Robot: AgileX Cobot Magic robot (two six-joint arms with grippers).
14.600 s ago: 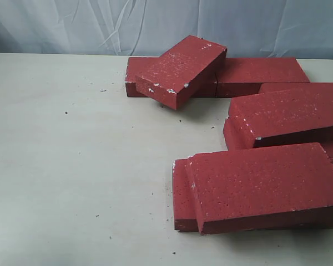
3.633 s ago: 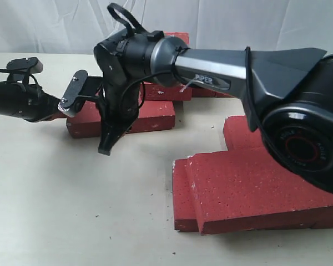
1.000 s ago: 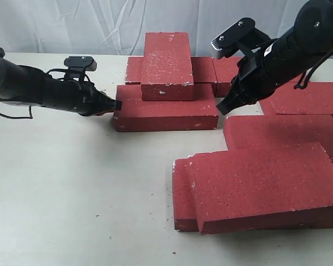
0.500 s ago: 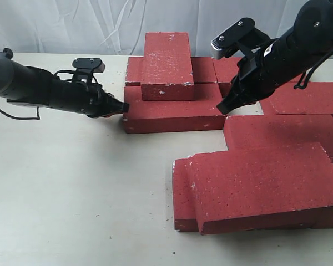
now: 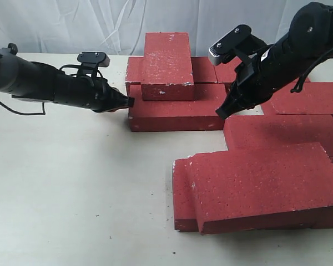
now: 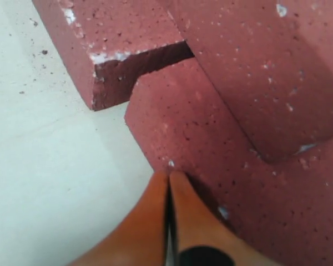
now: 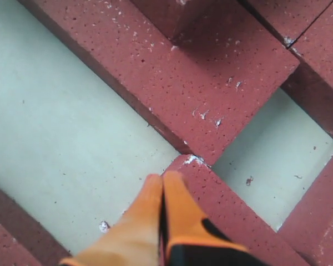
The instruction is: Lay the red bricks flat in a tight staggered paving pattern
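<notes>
Several dark red bricks lie on the pale table [image 5: 72,188]. A long flat brick [image 5: 175,113] sits mid-table with another brick [image 5: 167,58] resting across its far edge and the back row. My left gripper [image 5: 129,102] is shut, its orange fingertips [image 6: 169,180] pressed against this long brick's left end [image 6: 211,166]. My right gripper [image 5: 222,111] is shut too, tips [image 7: 164,183] hovering at the long brick's right corner [image 7: 197,158], over the corner of a neighbouring brick [image 5: 277,133]. Two stacked bricks [image 5: 261,185] lie at the front right.
Back-row bricks [image 5: 202,69] run along the far side before a white cloth backdrop [image 5: 72,25]. More bricks [image 5: 311,97] lie at the right edge. A small bare gap of table [image 7: 272,155] shows between the long brick and the right bricks.
My left gripper has pushed the long flat brick rightward, closing most of the gap to the right-hand bricks. The right gripper has shifted far left and down toward the brick's corner.
</notes>
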